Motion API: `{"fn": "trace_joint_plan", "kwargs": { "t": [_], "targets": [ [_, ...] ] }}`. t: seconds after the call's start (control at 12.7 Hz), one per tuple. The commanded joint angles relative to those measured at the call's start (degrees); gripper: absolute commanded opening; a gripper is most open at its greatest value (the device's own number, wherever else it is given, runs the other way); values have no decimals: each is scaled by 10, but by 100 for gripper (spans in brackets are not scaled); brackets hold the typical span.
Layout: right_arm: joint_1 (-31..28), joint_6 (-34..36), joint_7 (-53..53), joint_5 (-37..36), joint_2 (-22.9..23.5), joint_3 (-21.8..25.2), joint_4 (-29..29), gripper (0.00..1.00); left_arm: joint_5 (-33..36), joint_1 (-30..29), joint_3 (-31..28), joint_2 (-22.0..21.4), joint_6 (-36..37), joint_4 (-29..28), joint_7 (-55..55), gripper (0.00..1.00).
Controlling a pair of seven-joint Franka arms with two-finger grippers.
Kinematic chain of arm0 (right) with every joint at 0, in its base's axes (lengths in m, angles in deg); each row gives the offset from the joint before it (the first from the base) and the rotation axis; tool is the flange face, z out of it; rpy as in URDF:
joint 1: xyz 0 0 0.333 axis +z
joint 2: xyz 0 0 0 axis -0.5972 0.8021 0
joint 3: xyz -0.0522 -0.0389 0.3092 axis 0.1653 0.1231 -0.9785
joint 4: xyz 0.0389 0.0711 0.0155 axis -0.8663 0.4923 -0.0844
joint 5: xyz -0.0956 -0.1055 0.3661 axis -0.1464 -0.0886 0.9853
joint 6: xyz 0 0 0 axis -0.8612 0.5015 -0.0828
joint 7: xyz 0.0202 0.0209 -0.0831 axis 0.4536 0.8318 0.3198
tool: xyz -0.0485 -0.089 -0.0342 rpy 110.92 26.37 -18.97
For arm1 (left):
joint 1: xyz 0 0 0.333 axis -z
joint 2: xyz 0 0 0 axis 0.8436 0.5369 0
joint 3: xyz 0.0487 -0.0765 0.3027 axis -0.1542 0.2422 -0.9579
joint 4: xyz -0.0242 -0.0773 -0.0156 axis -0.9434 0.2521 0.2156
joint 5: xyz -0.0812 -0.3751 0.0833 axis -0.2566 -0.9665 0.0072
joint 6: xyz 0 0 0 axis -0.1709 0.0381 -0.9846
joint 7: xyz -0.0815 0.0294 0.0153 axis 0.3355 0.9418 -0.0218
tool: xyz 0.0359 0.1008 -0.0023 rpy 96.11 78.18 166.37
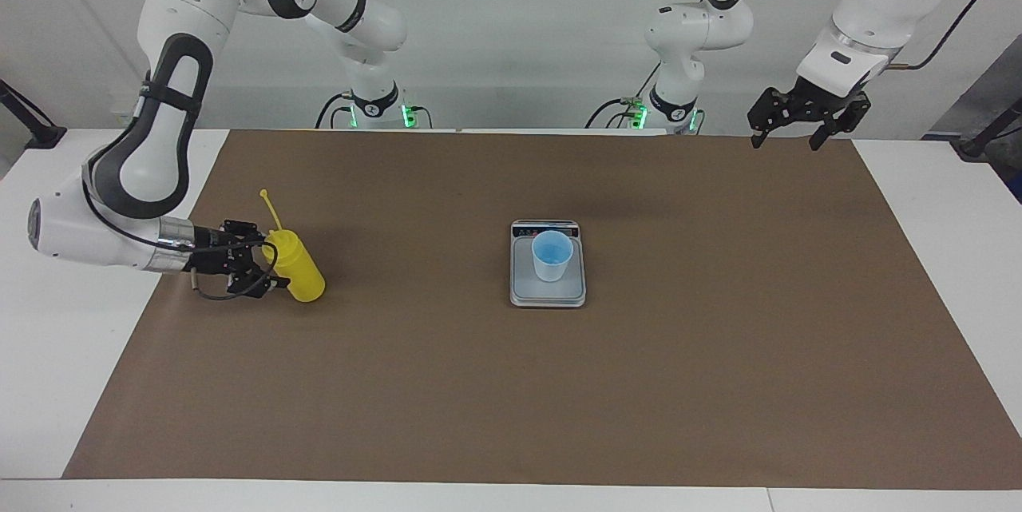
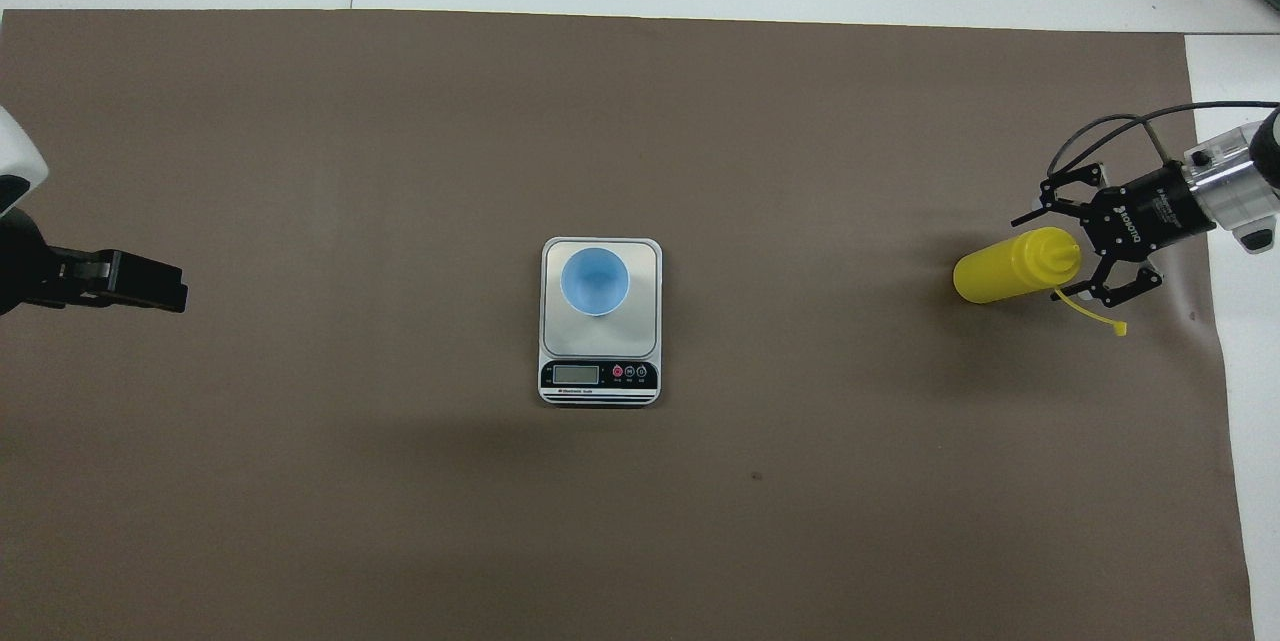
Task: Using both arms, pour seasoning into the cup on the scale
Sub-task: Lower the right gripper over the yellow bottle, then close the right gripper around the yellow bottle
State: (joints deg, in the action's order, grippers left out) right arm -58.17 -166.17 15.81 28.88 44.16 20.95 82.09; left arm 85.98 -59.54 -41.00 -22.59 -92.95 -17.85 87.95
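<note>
Right gripper (image 1: 267,264) low at the seasoning (image 1: 299,266) near the right arm's end of the brown mat (image 1: 511,400), jaws wide around its cap, apparently not clamped, cup (image 1: 552,255) on the scale (image 1: 548,290) mid-mat, left gripper (image 1: 784,141) open, waiting over the left arm's end of the mat.

R hand (image 1: 263,266) low, open, L hand (image 1: 784,132) raised, open

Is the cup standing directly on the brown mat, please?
No, the cup stands on the scale, which lies on the mat.
</note>
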Motion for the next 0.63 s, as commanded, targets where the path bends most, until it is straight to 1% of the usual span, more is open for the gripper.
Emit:
{"fn": "trace_joint_plan", "kwargs": {
  "t": [0.0,0.24,0.39,0.47,0.55],
  "targets": [
    [-5,-13,-11,26,-27,-5,45,100,-5,-2,-1,-11,0,-10,-7,100],
    [-5,-46,-28,49,-41,-5,84,100,-5,-2,-1,-11,0,-10,-7,100],
    [-3,-64,-29,50,-44,-5,90,100,-5,-2,0,-11,0,-10,-7,100],
    [-3,-64,-29,50,-43,-6,88,66,-5,-2,-1,-11,0,-10,-7,100],
    [-4,-62,-29,51,-43,-7,87,35,-5,-2,0,-11,0,-11,-7,100]
  ]
}}
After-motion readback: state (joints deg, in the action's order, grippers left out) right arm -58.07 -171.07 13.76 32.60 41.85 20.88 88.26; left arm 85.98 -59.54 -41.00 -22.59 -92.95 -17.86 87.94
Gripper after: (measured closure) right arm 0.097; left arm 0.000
